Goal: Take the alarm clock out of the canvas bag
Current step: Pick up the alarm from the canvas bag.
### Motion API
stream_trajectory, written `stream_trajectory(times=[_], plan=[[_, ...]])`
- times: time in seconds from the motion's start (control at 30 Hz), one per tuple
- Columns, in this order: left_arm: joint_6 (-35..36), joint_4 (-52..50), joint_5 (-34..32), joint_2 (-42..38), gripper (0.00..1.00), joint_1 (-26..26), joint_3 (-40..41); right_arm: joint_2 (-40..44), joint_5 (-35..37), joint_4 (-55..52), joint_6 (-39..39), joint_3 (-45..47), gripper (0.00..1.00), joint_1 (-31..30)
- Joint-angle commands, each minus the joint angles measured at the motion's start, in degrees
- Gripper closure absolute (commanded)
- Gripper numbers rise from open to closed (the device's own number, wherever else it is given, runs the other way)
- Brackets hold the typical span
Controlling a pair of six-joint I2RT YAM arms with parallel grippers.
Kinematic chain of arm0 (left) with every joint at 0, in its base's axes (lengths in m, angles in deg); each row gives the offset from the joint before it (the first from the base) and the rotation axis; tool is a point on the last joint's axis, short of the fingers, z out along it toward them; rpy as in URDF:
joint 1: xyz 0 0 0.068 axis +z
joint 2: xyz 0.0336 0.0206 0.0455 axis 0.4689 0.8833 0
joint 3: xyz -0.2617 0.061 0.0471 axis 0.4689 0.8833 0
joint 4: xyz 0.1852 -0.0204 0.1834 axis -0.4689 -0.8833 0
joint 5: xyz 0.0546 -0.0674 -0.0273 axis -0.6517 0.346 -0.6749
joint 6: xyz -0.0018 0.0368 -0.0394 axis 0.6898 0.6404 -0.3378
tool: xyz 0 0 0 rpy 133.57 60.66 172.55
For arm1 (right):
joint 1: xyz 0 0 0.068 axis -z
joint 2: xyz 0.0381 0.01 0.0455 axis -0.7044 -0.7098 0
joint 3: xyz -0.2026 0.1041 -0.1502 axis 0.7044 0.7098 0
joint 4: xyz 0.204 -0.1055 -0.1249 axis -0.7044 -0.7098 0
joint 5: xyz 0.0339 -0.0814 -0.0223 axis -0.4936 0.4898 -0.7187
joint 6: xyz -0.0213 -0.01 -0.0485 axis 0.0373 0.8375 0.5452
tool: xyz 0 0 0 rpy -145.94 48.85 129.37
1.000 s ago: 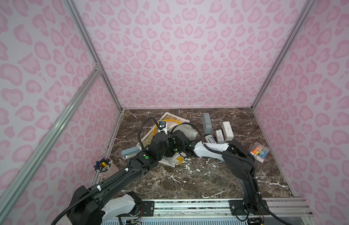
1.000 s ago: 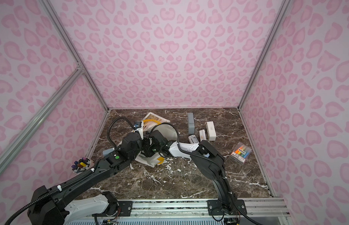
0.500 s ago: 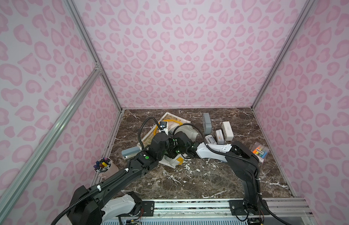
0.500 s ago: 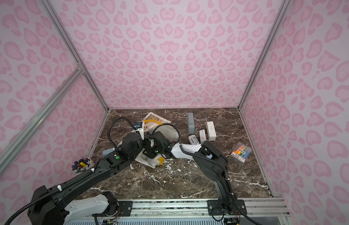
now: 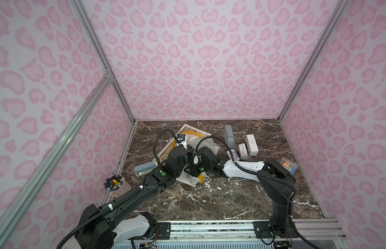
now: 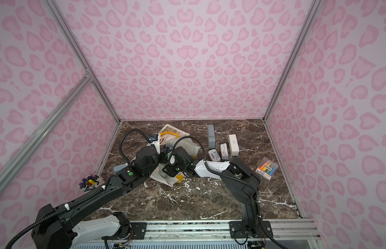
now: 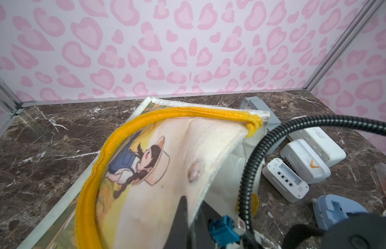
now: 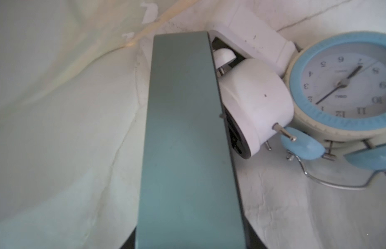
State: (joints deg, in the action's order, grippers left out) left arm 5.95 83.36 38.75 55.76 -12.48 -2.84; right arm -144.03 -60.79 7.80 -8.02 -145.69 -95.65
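Nearest the base, a cup of markers (image 5: 114, 183) and a stapler (image 5: 144, 168) sit on the left arm's side, touched by nothing. Just past them lies the bag (image 7: 209, 140). The left gripper (image 7: 184, 207) is closed on its upper rim, pinching the canvas and lifting that flap so the mouth gapes. The yellow handle (image 7: 144, 116) runs along the raised edge.

The right gripper (image 5: 193, 164) is inside the mouth. In its wrist view a grey-green slab (image 8: 187, 140) runs out from between the jaws. Only slivers of dark finger show on either side, so the jaws look clamped on its long edges. It is probably a flat alarm clock, though no face shows. It lies inside the bag, with canvas all around. A white bell clock (image 8: 259, 103) touches its side, and a blue bell clock (image 8: 343, 86) lies just beyond; both rest on the lining.

Farther out, three white digital clocks (image 7: 284, 179) and a grey box (image 7: 256, 107) are already on the marble beside the bag.

The mouth is open and a grip seems made. What is left is drawing the slab out through the mouth and setting it down. The white bell clock leaning on it may drag along.
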Motion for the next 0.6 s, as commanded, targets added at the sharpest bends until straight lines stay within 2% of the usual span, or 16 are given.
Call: stream_trajectory(times=[0.0, 0.57], plan=[[-0.4, -2.2, -1.1, 0.6, 0.97, 0.2, -0.6, 1.6, 1.1, 4.4, 1.6, 1.2, 0.68, 0.2], [-0.4, -2.8, -1.7, 1.9, 0.97, 0.1, -1.4, 7.9, 1.8, 1.3, 1.7, 5.9, 0.68, 2.8]])
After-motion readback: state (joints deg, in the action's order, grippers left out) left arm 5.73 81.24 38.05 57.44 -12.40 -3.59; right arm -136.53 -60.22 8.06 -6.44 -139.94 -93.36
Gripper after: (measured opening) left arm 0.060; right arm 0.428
